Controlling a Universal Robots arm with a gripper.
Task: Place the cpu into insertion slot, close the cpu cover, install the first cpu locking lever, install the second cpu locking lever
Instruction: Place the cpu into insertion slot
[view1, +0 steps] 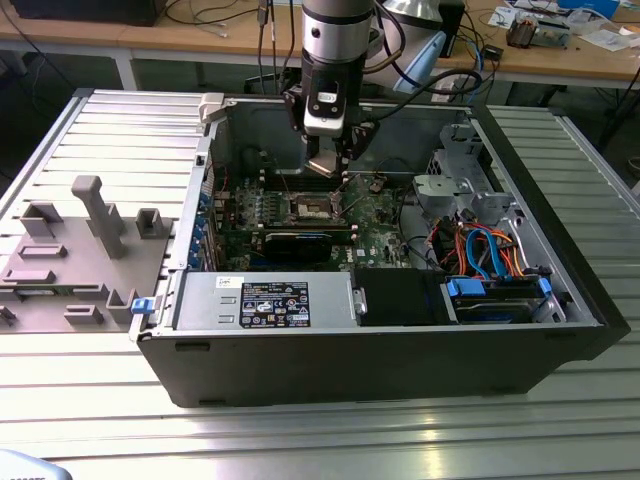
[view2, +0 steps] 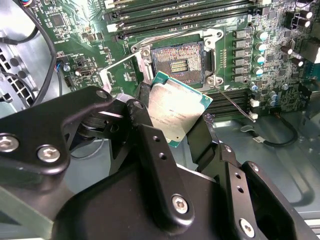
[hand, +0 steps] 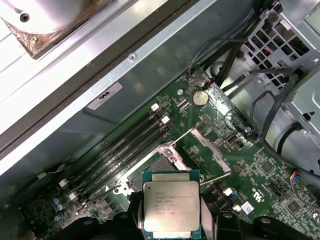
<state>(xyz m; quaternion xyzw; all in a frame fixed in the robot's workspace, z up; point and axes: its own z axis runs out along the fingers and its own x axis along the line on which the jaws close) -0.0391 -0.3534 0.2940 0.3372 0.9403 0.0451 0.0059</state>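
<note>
My tool (view2: 171, 115) is clamped on the cpu (hand: 171, 205), pinching it by two opposite edges with its silver top turned up to both wrist views. I hold it over the green motherboard (view1: 385, 215) inside the open computer case (view1: 400, 370), near the insertion slot (view2: 177, 62) and not touching it. The slot lies bare. The cpu cover (hand: 214, 151) stands flipped open just beside it.

Gripper (hand: 171, 229) clamping the cpu (hand: 171, 204) by two edges, chip hovering near the insertion slot (hand: 159, 163), cpu cover (hand: 220, 159) standing raised beside it, green circuit board (hand: 270, 175) lying beneath.
</note>
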